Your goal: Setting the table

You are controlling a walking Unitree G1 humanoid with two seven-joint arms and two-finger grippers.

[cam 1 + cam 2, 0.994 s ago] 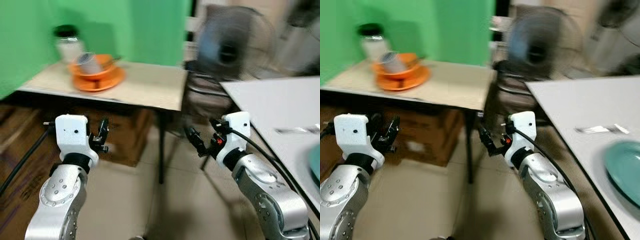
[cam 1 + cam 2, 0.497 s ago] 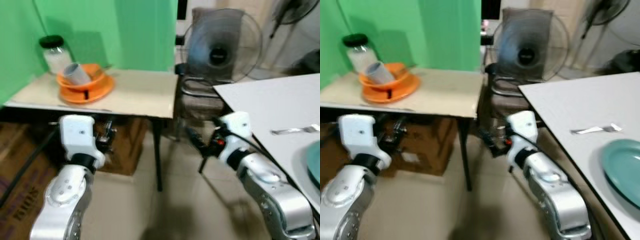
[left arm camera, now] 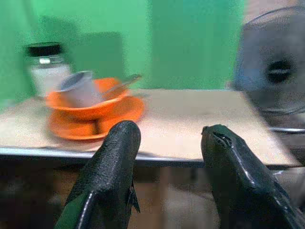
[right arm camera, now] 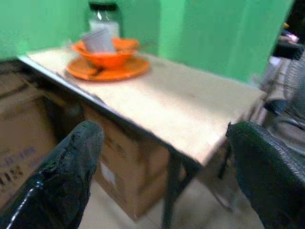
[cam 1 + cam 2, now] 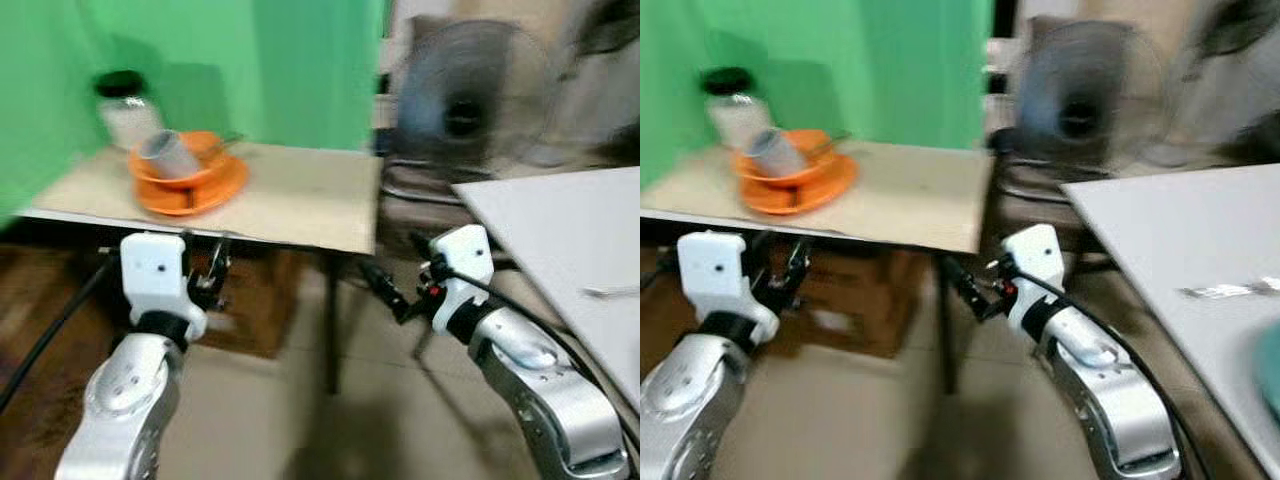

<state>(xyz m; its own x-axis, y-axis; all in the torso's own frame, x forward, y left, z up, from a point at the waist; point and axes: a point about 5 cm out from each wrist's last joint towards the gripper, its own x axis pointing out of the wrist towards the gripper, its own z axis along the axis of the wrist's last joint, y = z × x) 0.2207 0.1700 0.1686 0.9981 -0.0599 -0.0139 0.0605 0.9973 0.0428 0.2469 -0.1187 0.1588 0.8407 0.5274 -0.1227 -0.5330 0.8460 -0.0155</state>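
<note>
An orange bowl (image 5: 195,172) sits on an orange plate (image 5: 200,192) at the far left of a small beige table (image 5: 300,200). A grey cup (image 5: 165,152) lies tilted in the bowl, with a utensil handle (image 3: 125,81) sticking out. My left gripper (image 5: 212,272) is open and empty, held low in front of the table edge. My right gripper (image 5: 385,290) is open too, with nothing between its fingers, below the table's right corner. A white table (image 5: 560,230) at the right carries a fork (image 5: 612,291). The picture is blurred.
A jar with a black lid (image 5: 125,105) stands behind the bowl against a green wall. Cardboard boxes (image 4: 28,124) sit under the beige table. A standing fan (image 5: 465,100) and a chair are behind, between the two tables. Tiled floor lies below my arms.
The whole picture has swung sideways and blurred, so the camera has moved. Both arms keep the same raised pose with their fingers apart.
</note>
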